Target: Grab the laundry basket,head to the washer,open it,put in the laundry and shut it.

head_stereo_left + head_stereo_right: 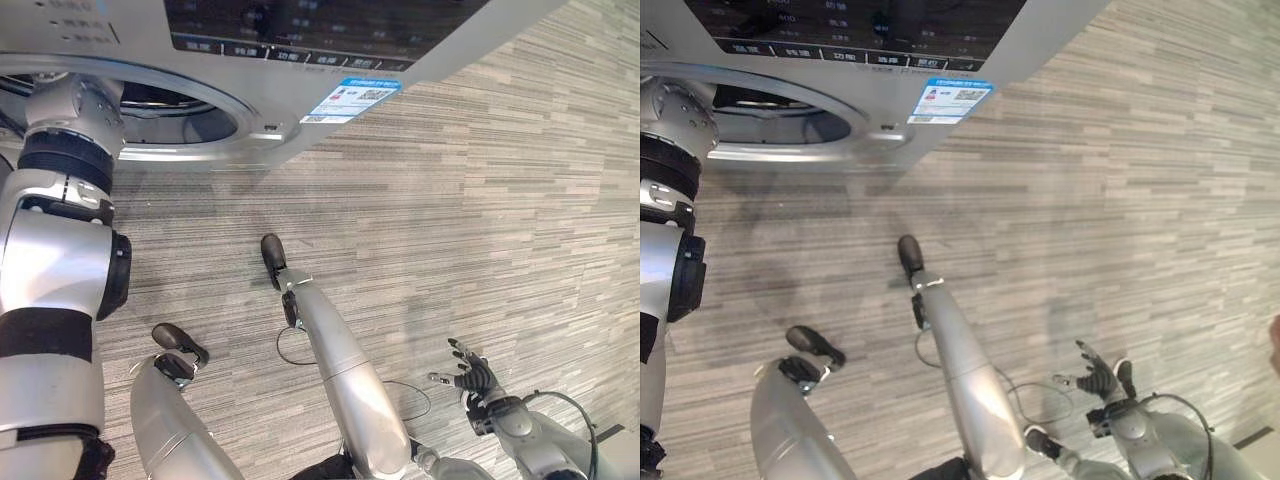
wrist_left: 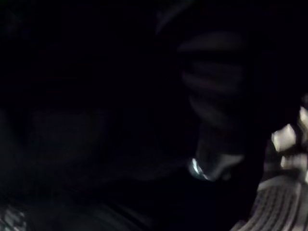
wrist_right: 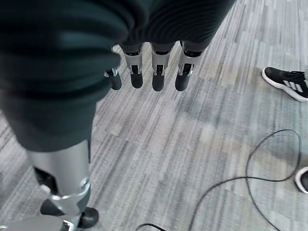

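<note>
Silver-grey and open at its round door, the washer (image 1: 200, 90) fills the upper left of the eye views, and we see our left arm reaching up into its drum. We cannot tell how the left hand's fingers sit in that darkness. Our right hand (image 1: 468, 376) hangs at the lower right above the striped floor (image 1: 480, 200), fingers relaxed and apart, holding nothing; a person's black shoe (image 3: 287, 82) shows at the right edge of the right wrist view.

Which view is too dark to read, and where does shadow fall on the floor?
Left wrist view: nearly black, only faint shapes. Left eye view: a soft shadow darkens the floor just below the washer. Right wrist view: evenly lit, right hand open above the floor.
</note>
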{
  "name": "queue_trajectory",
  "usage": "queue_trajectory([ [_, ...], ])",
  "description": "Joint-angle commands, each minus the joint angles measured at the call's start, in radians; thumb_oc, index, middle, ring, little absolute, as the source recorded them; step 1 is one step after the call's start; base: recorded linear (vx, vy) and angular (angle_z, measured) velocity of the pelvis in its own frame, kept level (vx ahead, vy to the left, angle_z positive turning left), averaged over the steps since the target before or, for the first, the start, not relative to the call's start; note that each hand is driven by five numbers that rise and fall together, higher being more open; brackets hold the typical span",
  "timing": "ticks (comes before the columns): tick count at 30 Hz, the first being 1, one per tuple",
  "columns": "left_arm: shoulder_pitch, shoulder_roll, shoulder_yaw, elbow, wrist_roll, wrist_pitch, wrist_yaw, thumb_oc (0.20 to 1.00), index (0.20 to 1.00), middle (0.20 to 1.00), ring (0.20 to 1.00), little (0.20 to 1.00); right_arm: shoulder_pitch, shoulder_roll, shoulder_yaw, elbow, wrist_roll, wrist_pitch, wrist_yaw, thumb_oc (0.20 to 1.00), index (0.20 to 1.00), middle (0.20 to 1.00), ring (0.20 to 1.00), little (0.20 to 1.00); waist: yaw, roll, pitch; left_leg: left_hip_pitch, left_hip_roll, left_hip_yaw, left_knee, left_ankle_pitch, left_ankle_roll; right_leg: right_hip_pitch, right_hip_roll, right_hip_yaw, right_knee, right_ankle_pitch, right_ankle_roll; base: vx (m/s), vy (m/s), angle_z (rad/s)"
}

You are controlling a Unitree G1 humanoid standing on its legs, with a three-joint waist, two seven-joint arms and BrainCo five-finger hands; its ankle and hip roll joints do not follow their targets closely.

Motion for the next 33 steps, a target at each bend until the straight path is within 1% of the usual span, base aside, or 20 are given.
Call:
queue_trajectory([
  [1, -0.045, -0.028, -0.001, -0.004, 0.154, -0.006, -0.035, 1.000, 1.000, 1.000, 1.000, 1.000, 0.008, -0.070, 0.029, 0.042, -0.024, -0.012, -0.028, 1.000, 1.000, 1.000, 1.000, 1.000, 0.001, 0.019, -0.038, 0.006, -0.035, -0.024, 0.110, -0.067, 0.033, 0.013, -0.013, -0.003, -0.029, -0.050, 0.113, 0.01, -0.028, -0.04],
  [2, -0.031, -0.042, -0.004, 0.008, 0.187, 0.005, -0.037, 1.000, 1.000, 1.000, 1.000, 1.000, 0.007, -0.075, 0.034, 0.040, -0.040, -0.013, -0.031, 1.000, 1.000, 1.000, 1.000, 1.000, 0.004, 0.022, -0.035, 0.005, -0.038, -0.027, 0.110, -0.065, 0.034, 0.012, -0.012, -0.001, -0.027, -0.050, 0.111, 0.00, -0.030, 0.00],
  [3, -0.010, -0.059, -0.017, 0.036, 0.293, 0.031, -0.027, 1.000, 1.000, 1.000, 1.000, 1.000, -0.006, -0.080, 0.038, 0.044, -0.048, -0.016, -0.043, 1.000, 1.000, 1.000, 1.000, 1.000, 0.007, 0.026, -0.031, 0.004, -0.042, -0.028, 0.107, -0.059, 0.034, 0.011, -0.013, 0.002, -0.027, -0.048, 0.108, 0.00, 0.000, 0.00],
  [4, -0.009, -0.061, -0.014, 0.034, 0.299, 0.032, -0.025, 1.000, 1.000, 1.000, 1.000, 1.000, -0.006, -0.080, 0.038, 0.045, -0.048, -0.017, -0.044, 1.000, 1.000, 1.000, 1.000, 1.000, 0.006, 0.026, -0.032, 0.004, -0.042, -0.029, 0.106, -0.058, 0.034, 0.011, -0.014, 0.002, -0.027, -0.048, 0.108, -0.02, -0.040, 0.00],
  [5, 0.008, -0.115, -0.019, 0.047, 0.361, 0.042, -0.009, 1.000, 1.000, 1.000, 1.000, 1.000, -0.048, -0.079, 0.045, 0.052, -0.037, -0.023, -0.059, 1.000, 1.000, 1.000, 1.000, 1.000, 0.011, 0.033, -0.026, -0.003, -0.053, -0.033, 0.099, -0.048, 0.032, 0.008, -0.020, 0.003, -0.027, -0.045, 0.107, -0.03, -0.051, 0.00],
  [10, 0.010, -0.227, -0.046, -0.030, 0.399, 0.014, 0.021, 1.000, 1.000, 1.000, 1.000, 1.000, -0.168, -0.099, 0.077, 0.003, -0.009, -0.043, -0.097, 1.000, 1.000, 1.000, 1.000, 1.000, 0.028, 0.061, -0.021, 0.003, -0.088, -0.047, 0.033, -0.008, 0.026, 0.013, -0.040, -0.004, -0.053, -0.028, 0.106, -0.03, -0.043, 0.19],
  [11, 0.011, -0.227, -0.046, -0.032, 0.400, 0.015, 0.023, 1.000, 1.000, 1.000, 1.000, 1.000, -0.168, -0.099, 0.077, 0.003, -0.009, -0.042, -0.097, 1.000, 1.000, 1.000, 1.000, 1.000, 0.028, 0.061, -0.020, 0.004, -0.089, -0.048, 0.032, -0.007, 0.026, 0.014, -0.041, -0.005, -0.054, -0.027, 0.106, -0.05, -0.027, 0.14],
  [12, 0.038, -0.285, 0.006, -0.077, 0.317, -0.021, 0.045, 1.000, 1.000, 1.000, 1.000, 1.000, -0.192, -0.096, 0.066, -0.047, 0.001, -0.053, -0.123, 1.000, 1.000, 1.000, 1.000, 1.000, 0.038, 0.069, -0.012, 0.013, -0.107, -0.052, -0.004, 0.017, 0.018, 0.026, -0.055, -0.011, -0.074, -0.017, 0.106, -0.05, -0.017, 0.12],
  [14, 0.053, -0.328, 0.070, -0.082, 0.214, -0.047, 0.075, 1.000, 1.000, 1.000, 1.000, 1.000, -0.222, -0.077, 0.080, -0.090, 0.020, -0.065, -0.134, 1.000, 1.000, 1.000, 1.000, 1.000, 0.035, 0.072, -0.003, 0.029, -0.124, -0.050, -0.043, 0.026, 0.017, 0.039, -0.062, -0.010, -0.094, -0.006, 0.109, -0.06, -0.003, 0.20],
  [16, 0.052, -0.327, 0.078, -0.057, 0.200, -0.032, 0.068, 1.000, 1.000, 1.000, 1.000, 1.000, -0.240, -0.086, 0.106, -0.113, -0.002, -0.062, -0.138, 1.000, 1.000, 1.000, 1.000, 1.000, 0.032, 0.070, -0.001, 0.028, -0.125, -0.049, -0.043, 0.027, 0.014, 0.045, -0.062, -0.003, -0.108, 0.004, 0.111, -0.04, 0.005, 0.35],
  [17, 0.025, -0.289, 0.060, 0.063, 0.279, 0.041, 0.052, 1.000, 1.000, 1.000, 1.000, 1.000, -0.270, -0.099, 0.152, -0.125, -0.047, -0.048, -0.131, 1.000, 1.000, 1.000, 1.000, 1.000, 0.027, 0.062, -0.007, 0.030, -0.114, -0.041, -0.042, 0.026, 0.015, 0.049, -0.053, 0.006, -0.125, 0.012, 0.112, -0.06, 0.035, 0.15],
  [18, 0.018, -0.260, 0.038, 0.102, 0.359, 0.073, 0.035, 1.000, 1.000, 1.000, 1.000, 1.000, -0.275, -0.106, 0.180, -0.116, -0.081, -0.041, -0.124, 1.000, 1.000, 1.000, 1.000, 1.000, 0.028, 0.059, -0.009, 0.031, -0.106, -0.033, -0.034, 0.024, 0.017, 0.047, -0.046, 0.011, -0.121, 0.013, 0.113, -0.04, 0.053, -0.09],
  [19, 0.021, -0.251, 0.041, 0.096, 0.347, 0.064, 0.031, 1.000, 1.000, 1.000, 1.000, 1.000, -0.263, -0.107, 0.180, -0.121, -0.091, -0.037, -0.118, 1.000, 1.000, 1.000, 1.000, 1.000, 0.028, 0.059, -0.010, 0.033, -0.103, -0.032, -0.032, 0.023, 0.019, 0.047, -0.046, 0.014, -0.120, 0.013, 0.114, -0.02, 0.054, -0.23],
  [21, -0.032, -0.282, 0.068, 0.029, 0.237, 0.003, 0.061, 1.000, 1.000, 1.000, 1.000, 1.000, -0.231, -0.103, 0.176, -0.095, -0.083, -0.030, -0.108, 1.000, 1.000, 1.000, 1.000, 1.000, 0.033, 0.067, -0.017, 0.040, -0.103, -0.025, -0.033, 0.021, 0.024, 0.046, -0.044, 0.023, -0.112, 0.012, 0.115, 0.00, 0.024, -0.25],
  [22, -0.046, -0.311, 0.079, -0.056, 0.184, -0.050, 0.084, 1.000, 1.000, 1.000, 1.000, 1.000, -0.216, -0.096, 0.178, -0.081, -0.078, -0.030, -0.109, 1.000, 1.000, 1.000, 1.000, 1.000, 0.029, 0.069, -0.020, 0.046, -0.105, -0.025, -0.039, 0.022, 0.024, 0.050, -0.042, 0.026, -0.120, 0.011, 0.115, -0.01, 0.009, -0.12],
  [23, -0.025, -0.316, 0.070, -0.052, 0.216, -0.033, 0.090, 1.000, 1.000, 1.000, 1.000, 1.000, -0.218, -0.096, 0.180, -0.065, -0.076, -0.031, -0.106, 1.000, 1.000, 1.000, 1.000, 1.000, 0.030, 0.072, -0.023, 0.051, -0.106, -0.023, -0.040, 0.022, 0.026, 0.055, -0.043, 0.027, -0.123, 0.011, 0.114, -0.04, 0.004, -0.03],
  [24, -0.020, -0.287, 0.011, 0.029, 0.416, 0.050, 0.078, 1.000, 1.000, 1.000, 1.000, 1.000, -0.208, -0.101, 0.186, -0.048, -0.086, -0.030, -0.098, 1.000, 1.000, 1.000, 1.000, 1.000, 0.026, 0.073, -0.023, 0.057, -0.104, -0.019, -0.042, 0.028, 0.027, 0.064, -0.046, 0.030, -0.127, 0.014, 0.113, -0.04, 0.000, -0.02],
  [26, -0.017, -0.273, 0.014, 0.062, 0.449, 0.062, 0.101, 1.000, 1.000, 1.000, 1.000, 1.000, -0.199, -0.096, 0.182, -0.028, -0.092, -0.031, -0.099, 1.000, 1.000, 1.000, 1.000, 1.000, 0.026, 0.073, -0.024, 0.066, -0.103, -0.019, -0.050, 0.030, 0.027, 0.068, -0.045, 0.032, -0.127, 0.013, 0.114, -0.02, 0.018, -0.08],
  [28, -0.006, -0.273, 0.042, 0.073, 0.428, 0.055, 0.118, 1.000, 1.000, 1.000, 1.000, 1.000, -0.189, -0.093, 0.180, -0.020, -0.090, -0.031, -0.098, 1.000, 1.000, 1.000, 1.000, 1.000, 0.026, 0.074, -0.024, 0.077, -0.105, -0.017, -0.058, 0.033, 0.027, 0.076, -0.048, 0.034, -0.128, 0.012, 0.115, -0.02, 0.010, -0.07],
  [33, 0.163, -0.319, 0.095, 0.035, 0.533, 0.050, 0.172, 1.000, 1.000, 1.000, 1.000, 1.000, -0.174, -0.062, 0.182, 0.072, -0.104, -0.033, -0.129, 1.000, 1.000, 1.000, 1.000, 1.000, 0.051, 0.097, -0.020, 0.164, -0.143, -0.026, -0.153, 0.078, 0.022, 0.157, -0.082, 0.026, -0.158, 0.012, 0.117, -0.03, -0.039, 0.01],
])
